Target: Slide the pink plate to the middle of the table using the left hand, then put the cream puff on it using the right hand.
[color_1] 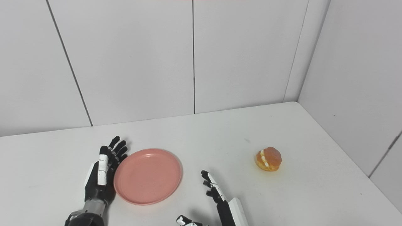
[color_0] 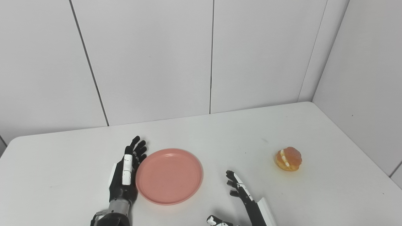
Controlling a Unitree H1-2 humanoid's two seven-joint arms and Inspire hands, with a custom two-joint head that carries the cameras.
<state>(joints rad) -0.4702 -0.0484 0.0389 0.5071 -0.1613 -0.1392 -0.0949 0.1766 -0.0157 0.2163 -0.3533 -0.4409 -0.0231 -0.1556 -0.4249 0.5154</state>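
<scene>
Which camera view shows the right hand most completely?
The right eye view: right hand shows the fingers and the thumb below. The left eye view shows the same open hand, cut slightly more at the bottom edge.

Counted on one white table (color_0: pixel 314 194): one pink plate (color_0: pixel 169 176), one cream puff (color_0: pixel 289 159), two robot hands

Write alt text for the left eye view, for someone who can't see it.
A robot's open left hand rests against the left rim of an empty pink plate on a white table. Its open right hand waits to the plate's right, and a cream puff sits farther right, untouched.
</scene>
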